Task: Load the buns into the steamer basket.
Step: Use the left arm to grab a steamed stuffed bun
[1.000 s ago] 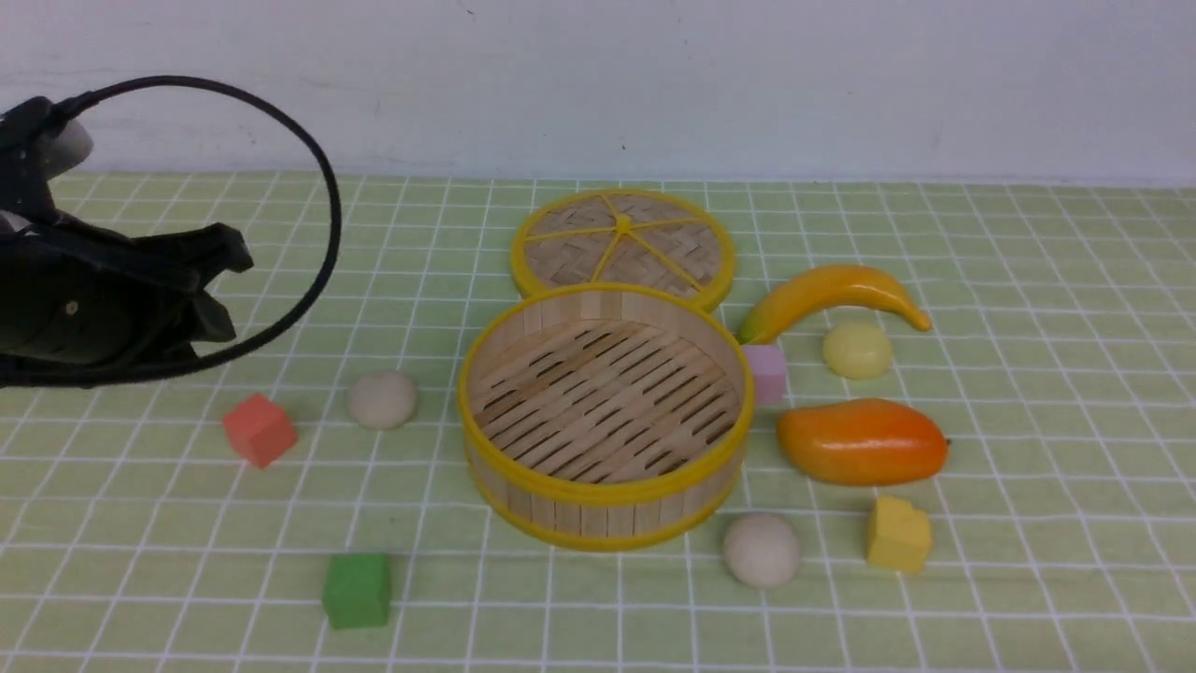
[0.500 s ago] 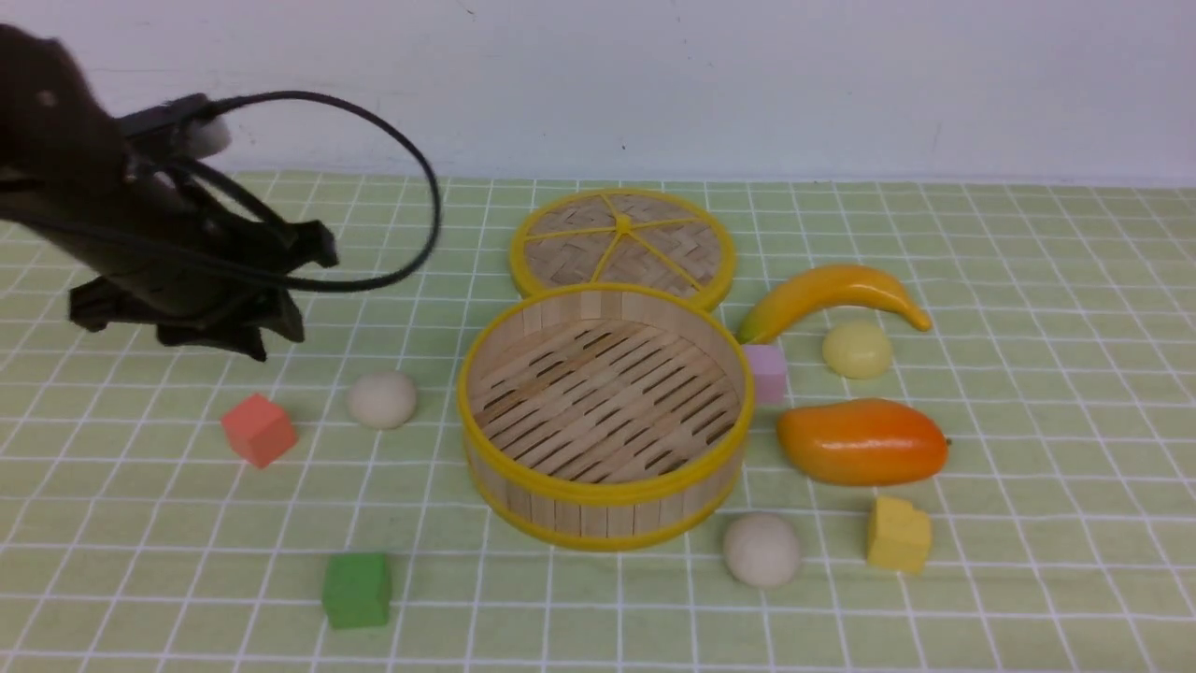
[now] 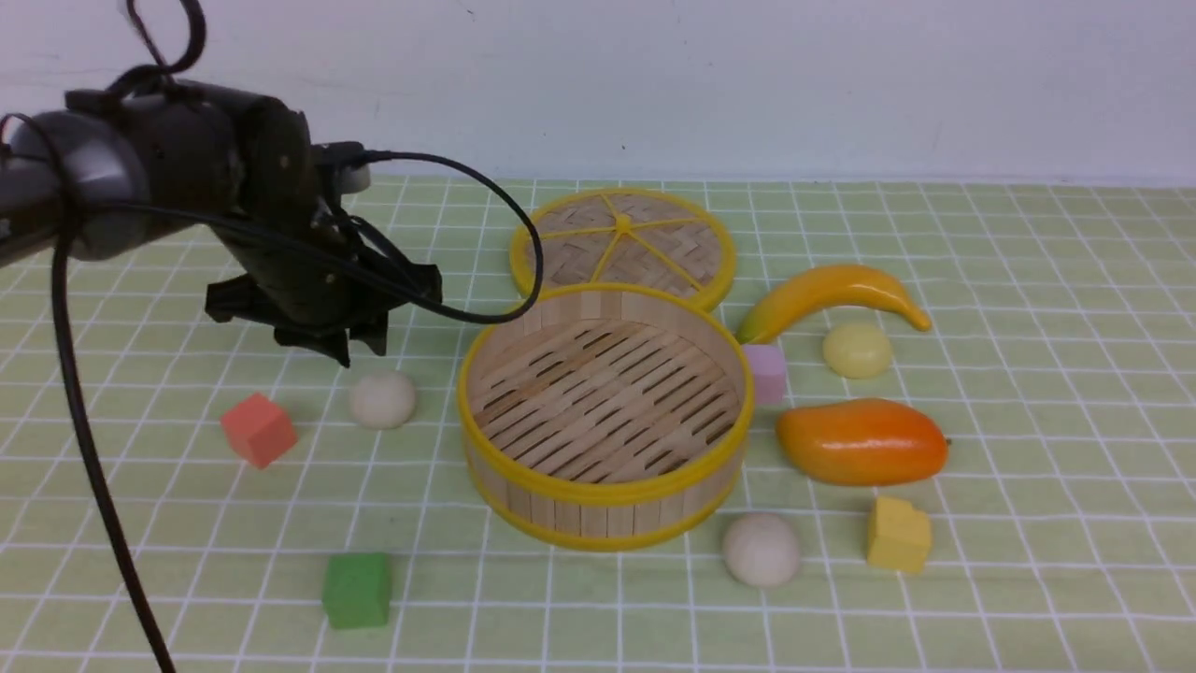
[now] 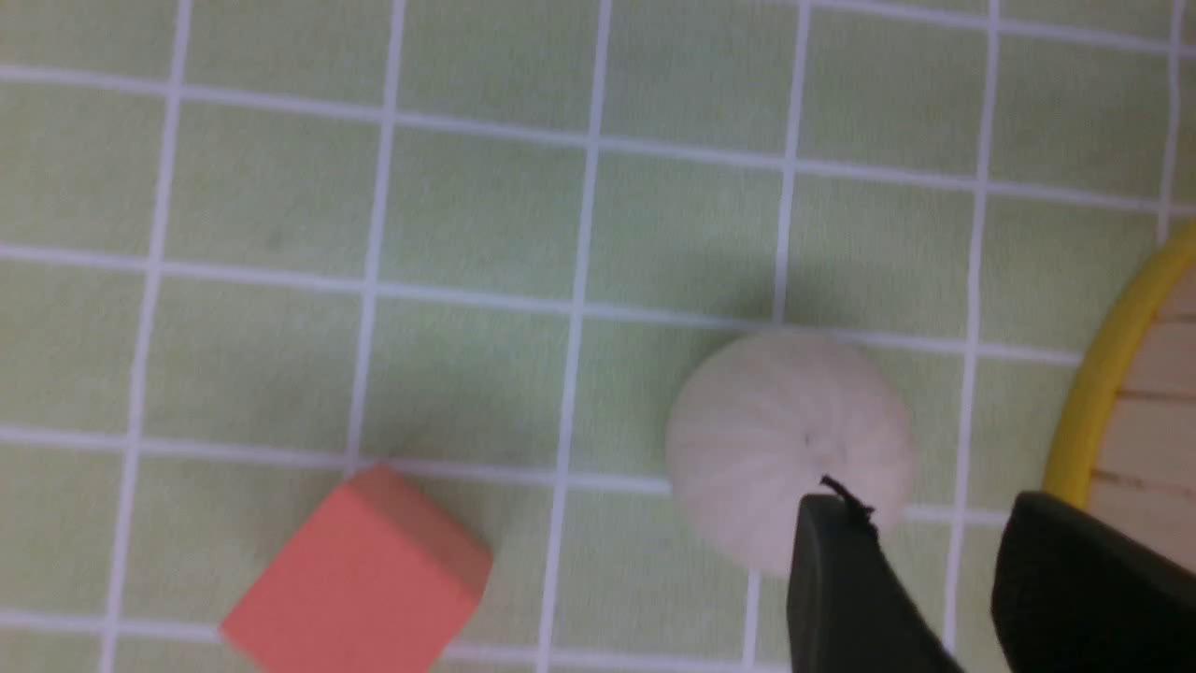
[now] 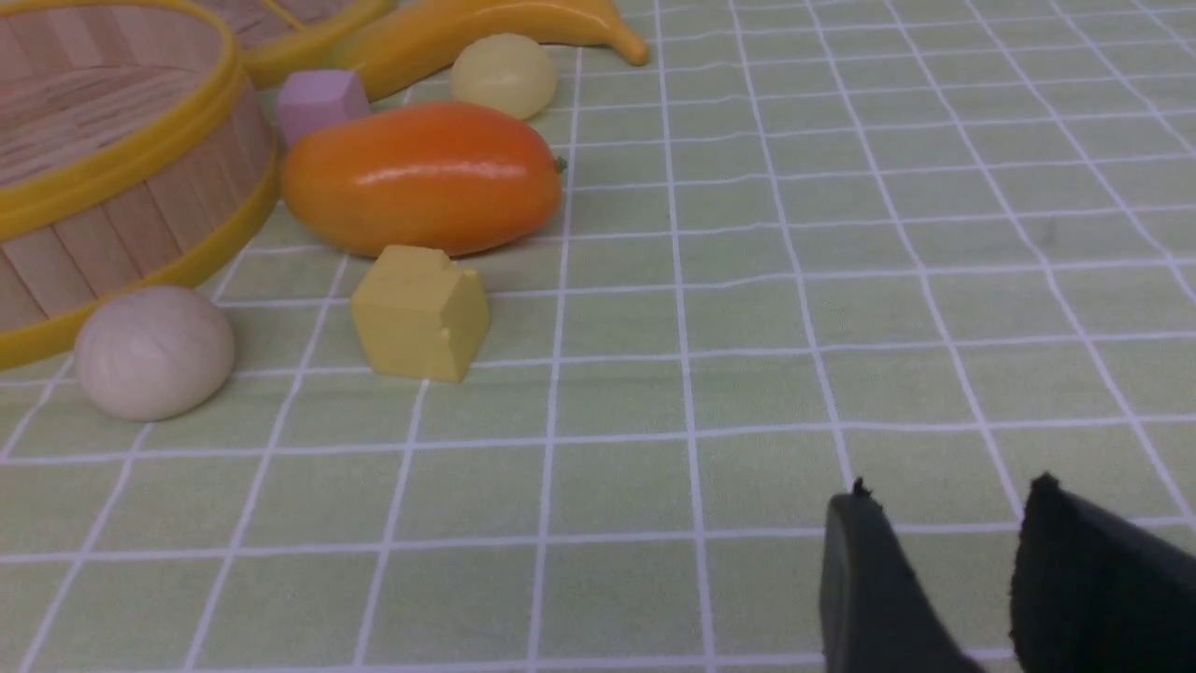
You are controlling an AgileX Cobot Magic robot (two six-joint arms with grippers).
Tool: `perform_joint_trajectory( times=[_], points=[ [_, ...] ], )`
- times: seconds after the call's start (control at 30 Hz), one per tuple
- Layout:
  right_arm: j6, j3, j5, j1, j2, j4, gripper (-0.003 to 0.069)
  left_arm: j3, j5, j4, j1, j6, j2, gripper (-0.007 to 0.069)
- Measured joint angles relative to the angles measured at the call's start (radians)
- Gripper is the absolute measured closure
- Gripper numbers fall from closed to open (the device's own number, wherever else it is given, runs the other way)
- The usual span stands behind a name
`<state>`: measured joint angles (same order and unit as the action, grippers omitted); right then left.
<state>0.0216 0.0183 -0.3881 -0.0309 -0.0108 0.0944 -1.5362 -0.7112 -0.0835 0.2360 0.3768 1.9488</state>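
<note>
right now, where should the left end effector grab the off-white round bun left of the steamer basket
Probably pinch its widest middle from straight above: the off-white round bun is a smooth dome, apart from the pale-wood steamer basket, bare cloth either side. The left end effector is open.

Front view wide, forward; wrist views close; steamer basket (image 3: 598, 516) shared.

Mango (image 3: 861, 441), banana (image 3: 832, 290) — lid (image 3: 623, 241) (woven).
</note>
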Motion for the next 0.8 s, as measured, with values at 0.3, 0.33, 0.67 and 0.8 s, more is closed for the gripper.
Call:
perform_joint_trajectory(
  times=[0.3,0.33,0.67,0.8],
  points=[
    [0.000,0.000,0.000,0.000,0.000,0.000,0.0419,0.000,0.051,-0.014,0.000,0.010,0.072,0.0386],
    [0.000,0.000,0.000,0.000,0.000,0.000,0.0419,0.000,0.050,-0.023,0.000,0.010,0.078,0.0386],
    [0.000,0.000,0.000,0.000,0.000,0.000,0.0419,0.000,0.062,-0.048,0.000,0.010,0.100,0.0386],
    [0.000,0.000,0.000,0.000,0.000,0.000,0.0419,-0.001,0.062,-0.048,0.000,0.010,0.104,0.0396]
  ],
)
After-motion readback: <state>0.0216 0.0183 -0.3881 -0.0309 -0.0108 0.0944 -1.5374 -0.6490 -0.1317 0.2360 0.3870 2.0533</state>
